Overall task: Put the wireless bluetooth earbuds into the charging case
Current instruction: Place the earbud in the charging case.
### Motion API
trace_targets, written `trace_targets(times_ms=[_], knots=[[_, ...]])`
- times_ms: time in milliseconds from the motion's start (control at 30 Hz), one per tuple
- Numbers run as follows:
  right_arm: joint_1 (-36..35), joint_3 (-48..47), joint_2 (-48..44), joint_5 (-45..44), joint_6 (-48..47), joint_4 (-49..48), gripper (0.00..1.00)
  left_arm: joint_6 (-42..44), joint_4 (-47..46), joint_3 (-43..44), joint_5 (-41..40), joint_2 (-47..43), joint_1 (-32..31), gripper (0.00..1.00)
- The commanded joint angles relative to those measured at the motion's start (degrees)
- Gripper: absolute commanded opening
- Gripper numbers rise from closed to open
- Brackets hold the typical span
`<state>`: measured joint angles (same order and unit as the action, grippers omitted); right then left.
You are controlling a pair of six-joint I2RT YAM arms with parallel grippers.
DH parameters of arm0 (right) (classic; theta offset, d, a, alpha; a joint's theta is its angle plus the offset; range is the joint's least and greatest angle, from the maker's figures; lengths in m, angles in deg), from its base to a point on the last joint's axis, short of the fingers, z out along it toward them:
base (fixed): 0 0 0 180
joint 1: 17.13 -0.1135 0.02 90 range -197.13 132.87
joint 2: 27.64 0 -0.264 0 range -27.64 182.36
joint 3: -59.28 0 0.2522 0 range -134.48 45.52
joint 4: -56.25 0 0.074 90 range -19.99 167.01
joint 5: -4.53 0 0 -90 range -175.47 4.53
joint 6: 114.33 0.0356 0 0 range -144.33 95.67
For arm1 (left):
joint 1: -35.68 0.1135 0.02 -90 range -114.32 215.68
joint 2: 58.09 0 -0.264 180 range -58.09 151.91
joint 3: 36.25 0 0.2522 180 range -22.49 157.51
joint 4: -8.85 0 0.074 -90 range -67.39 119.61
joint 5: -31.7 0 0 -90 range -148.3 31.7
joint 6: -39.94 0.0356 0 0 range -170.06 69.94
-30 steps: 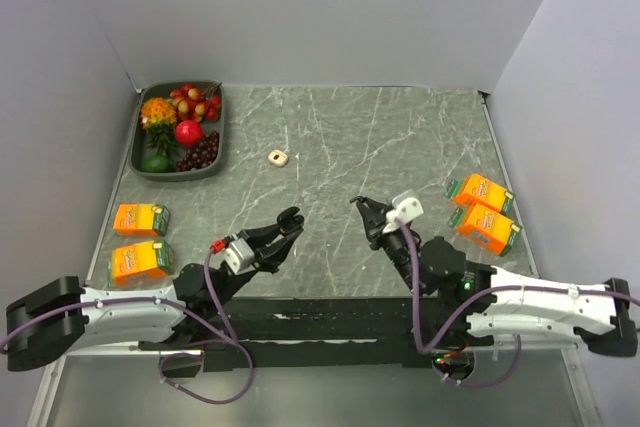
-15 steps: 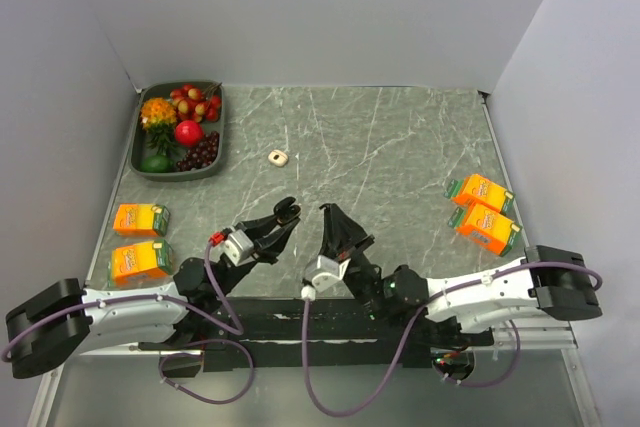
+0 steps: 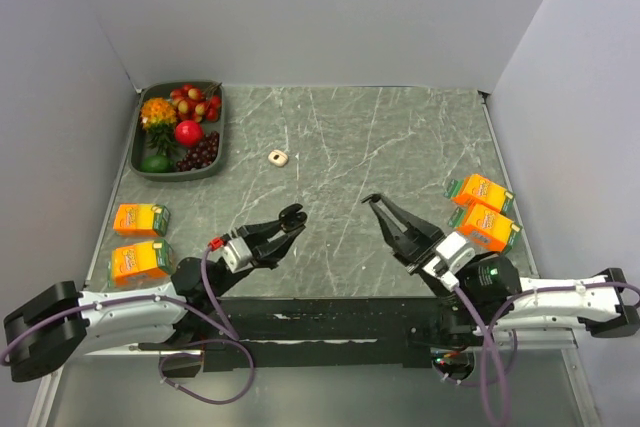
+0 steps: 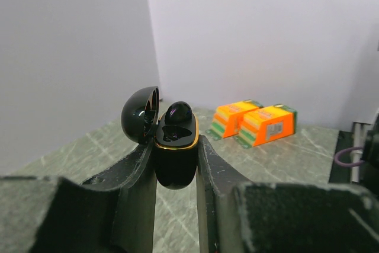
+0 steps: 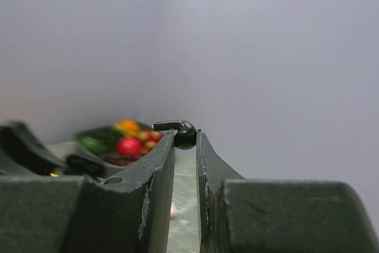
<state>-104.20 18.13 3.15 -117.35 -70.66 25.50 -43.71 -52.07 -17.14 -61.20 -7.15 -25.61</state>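
Left gripper [image 3: 291, 218] is pressed shut on the case [image 4: 176, 164], fingers clamping its lower body from both sides. The case is held clear of the table [image 3: 400, 137], with the lid [image 4: 141, 112] swung open to the gripper's left and the mouth facing up. One seated bud [image 4: 177, 111] sits in the far well, its dome proud of the gold rim. The near well looks empty, though it is dark and hard to read. Right gripper [image 3: 378, 203] is narrowly parted, pinching the second bud [image 5: 183, 133] at the very fingertips, stem poking out to its left. The grippers are well apart, tips angled toward each other over bare table. Judged progress is about half: case open and held, one bud in, second bud in hand. What is left is to carry it over the open well, seat it, and probably shut the lid. Room: a tray [image 3: 137, 152] of fruit lies far ahead-left of the left gripper, the left cartons [image 3: 140, 219] sit off to its left, and a ring [image 3: 278, 158] lies ahead of its tips, well clear. Nothing lies between the grippers. The right cartons [image 3: 483, 209] sit near the right gripper's right side and are the closest obstacle there. Walls close the table on three sides, none near either gripper. The tip grip on the second bud is shallow, so a slip at the rim looks possible.
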Motion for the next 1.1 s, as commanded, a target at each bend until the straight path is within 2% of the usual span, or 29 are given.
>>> trace_targets(times_ms=[0,233,400,667,1067], knots=[[-1.1,-3.4,2.2,7.0,10.0,18.0,0.0,-0.5,-12.9,4.5,7.3,1.0,0.2,0.01],[-2.0,-4.2,7.3,3.7,-0.7,15.8,0.0,-0.6,-3.6,9.4,7.6,0.4,0.2,0.01],[-2.0,-3.8,9.2,3.1,-4.4,13.9,0.0,0.2,7.8,14.4,8.3,-0.6,0.3,0.01],[-2.3,-1.8,11.6,1.1,-10.5,3.0,0.0,-0.4,9.6,14.8,8.0,0.0,0.2,0.01],[-2.7,-1.7,15.0,1.9,-15.6,-2.4,0.0,-1.1,14.0,17.4,6.9,2.1,0.2,0.01]])
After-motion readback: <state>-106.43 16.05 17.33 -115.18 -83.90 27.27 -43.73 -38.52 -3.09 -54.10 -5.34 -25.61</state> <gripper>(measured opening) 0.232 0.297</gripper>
